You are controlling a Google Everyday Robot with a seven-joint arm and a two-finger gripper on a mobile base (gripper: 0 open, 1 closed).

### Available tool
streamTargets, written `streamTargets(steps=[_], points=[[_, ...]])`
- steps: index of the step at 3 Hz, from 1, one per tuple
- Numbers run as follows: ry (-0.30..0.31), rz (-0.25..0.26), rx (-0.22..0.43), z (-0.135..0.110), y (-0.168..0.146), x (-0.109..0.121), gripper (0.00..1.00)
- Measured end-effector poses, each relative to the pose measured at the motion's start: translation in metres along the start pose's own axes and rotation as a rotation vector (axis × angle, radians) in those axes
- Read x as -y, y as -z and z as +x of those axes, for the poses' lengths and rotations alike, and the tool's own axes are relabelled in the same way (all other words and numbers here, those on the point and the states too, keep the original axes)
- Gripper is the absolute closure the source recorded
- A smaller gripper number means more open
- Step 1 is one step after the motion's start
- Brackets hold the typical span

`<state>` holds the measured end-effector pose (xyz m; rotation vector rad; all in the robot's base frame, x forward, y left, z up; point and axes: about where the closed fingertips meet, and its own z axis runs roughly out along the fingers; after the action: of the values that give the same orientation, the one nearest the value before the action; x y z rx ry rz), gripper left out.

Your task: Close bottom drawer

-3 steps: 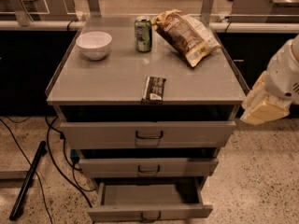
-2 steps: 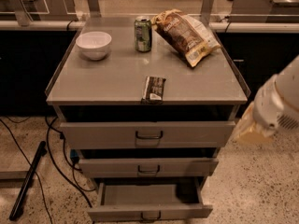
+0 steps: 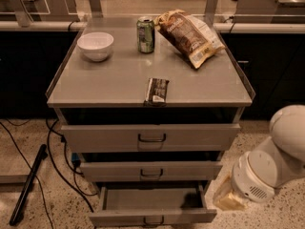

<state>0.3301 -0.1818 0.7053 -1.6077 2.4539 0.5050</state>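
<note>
Grey steel, standing well out from the cabinet: the bottom drawer [image 3: 143, 203] gapes beneath the middle drawer [image 3: 190, 170]. My gripper [image 3: 228, 199] hangs just beside its right front corner; whether it is open or closed I cannot tell. I judge a square push near the handle [image 3: 153, 220] best, since an off-centre shove could skew the drawer.
</note>
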Motion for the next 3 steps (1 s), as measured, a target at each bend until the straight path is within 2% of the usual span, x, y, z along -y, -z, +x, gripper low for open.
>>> streamTargets(steps=[1,2,3], points=[[-0.002,-0.004,-0.008,0.002,-0.001,-0.002,1.0],[-0.013,-0.005,-0.02,0.017,-0.021,0.004,1.0],[0.014,0.054,-0.013,0.052,-0.069,0.011,1.0]])
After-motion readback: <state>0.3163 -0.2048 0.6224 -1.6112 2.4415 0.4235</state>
